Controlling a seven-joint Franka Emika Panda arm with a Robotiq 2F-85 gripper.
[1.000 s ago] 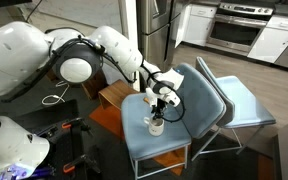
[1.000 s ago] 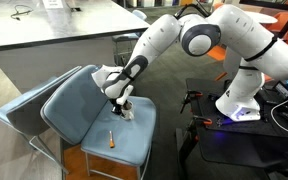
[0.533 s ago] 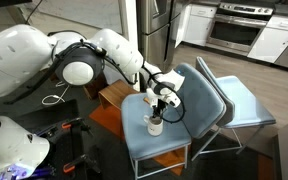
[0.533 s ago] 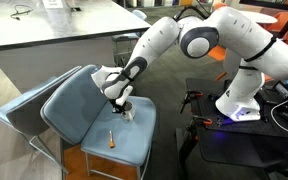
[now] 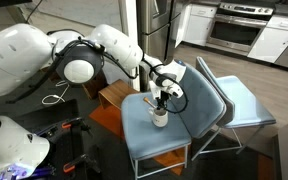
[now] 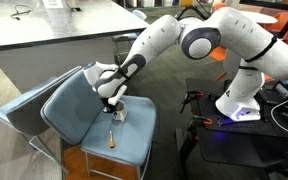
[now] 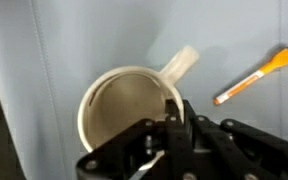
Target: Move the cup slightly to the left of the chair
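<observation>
The white cup (image 5: 160, 118) is on or just above the seat of the steel-blue chair (image 5: 144, 142), near the middle; I cannot tell if it touches. In the wrist view the cup (image 7: 119, 105) is seen from above, empty, with its handle pointing up-right. My gripper (image 7: 174, 122) is shut on the cup's rim, one finger inside and one outside. Both exterior views show the gripper (image 5: 163, 105) (image 6: 112, 103) pointing down over the cup (image 6: 114, 113) on the chair (image 6: 79, 115).
An orange pen (image 7: 252, 76) lies on the seat beside the cup, also seen in an exterior view (image 6: 111, 138). A paler blue chair (image 5: 246, 103) stands right behind. A brown wooden stool (image 5: 112, 95) is beside the seat. Kitchen counter (image 6: 44, 30) behind.
My gripper has moved with the cup across the seat toward the chair's back. The pen has stayed where it was.
</observation>
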